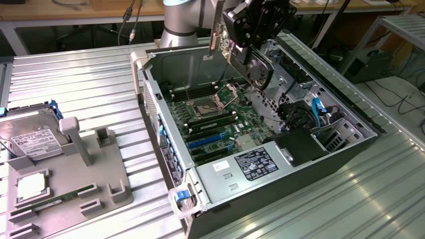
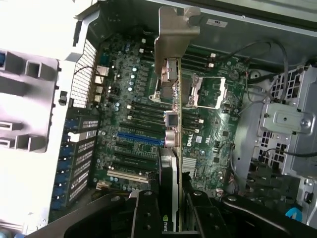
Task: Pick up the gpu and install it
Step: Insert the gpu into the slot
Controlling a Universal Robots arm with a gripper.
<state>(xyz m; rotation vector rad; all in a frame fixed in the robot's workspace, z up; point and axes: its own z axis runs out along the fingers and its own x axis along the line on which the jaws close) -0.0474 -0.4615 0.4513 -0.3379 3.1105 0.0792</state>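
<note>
Gpu (image 1: 259, 70) clamped in the gripper (image 1: 250, 47), hanging above an open computer case.
Measured from the motherboard's blue expansion slot (image 2: 141, 139), the card sits well above it, not touching. The jaws pinch it near the middle, and the silver bracket (image 2: 173, 29) points away from them. In the wrist view the card shows edge-on and crosses the slot's line, so by my judgement it is not aligned with it.
</note>
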